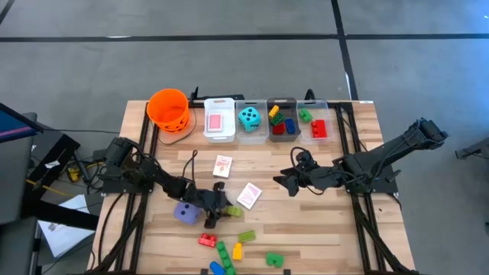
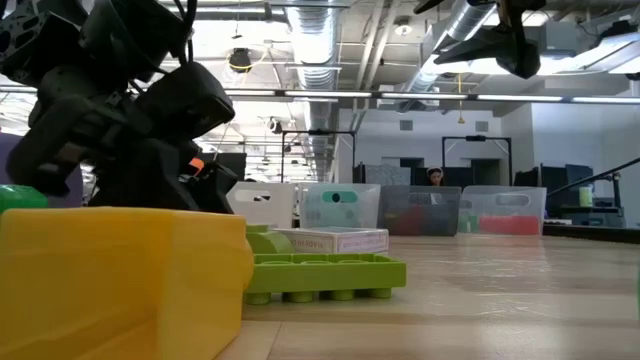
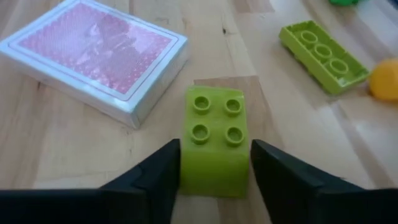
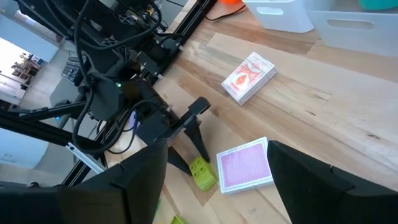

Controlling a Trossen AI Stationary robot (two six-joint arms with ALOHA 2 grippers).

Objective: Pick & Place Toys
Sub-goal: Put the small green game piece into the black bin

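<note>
A lime-green four-stud brick (image 3: 214, 143) stands on the wooden table with its studs up, beside a pink-backed card deck (image 3: 93, 56). My left gripper (image 1: 221, 205) is low over the near-left part of the table, its two fingers closed against the brick's sides. My right gripper (image 1: 289, 182) hangs open above the table's middle right and holds nothing. A purple die (image 1: 186, 211) sits just left of the left gripper. A second card deck (image 1: 222, 166) lies farther back. My left gripper pinches the lime-green brick between its two fingers, one on each opposite side wall (image 3: 184, 168), at the end of the brick nearest the wrist. The fingers come slanting down from the table's left. The brick stands upright with its bottom on the table.
A flat lime brick (image 3: 322, 55) and a yellow brick (image 3: 385, 79) lie just beyond, with red (image 1: 207, 240), green (image 1: 222, 249) and blue (image 1: 217, 269) bricks near the front edge. An orange bucket (image 1: 169, 108) and several bins (image 1: 251, 120) line the far edge.
</note>
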